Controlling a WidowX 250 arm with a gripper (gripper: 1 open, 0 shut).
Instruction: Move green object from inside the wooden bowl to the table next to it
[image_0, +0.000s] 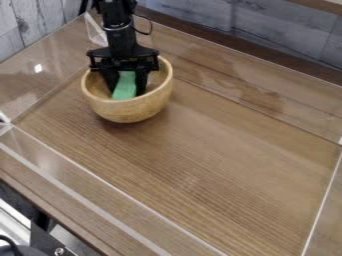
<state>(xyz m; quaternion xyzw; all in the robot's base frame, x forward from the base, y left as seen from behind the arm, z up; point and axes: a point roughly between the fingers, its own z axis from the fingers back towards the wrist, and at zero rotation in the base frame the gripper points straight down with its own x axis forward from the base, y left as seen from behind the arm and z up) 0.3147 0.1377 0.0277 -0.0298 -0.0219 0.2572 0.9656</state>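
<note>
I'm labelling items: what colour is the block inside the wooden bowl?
Bright green: the rectangular block in the round tan wooden bowl, seen in the camera view.

One wooden bowl (128, 98) sits on one table (227, 140). One green object (124, 86) lies inside. One end effector (126, 72) is present.
</note>
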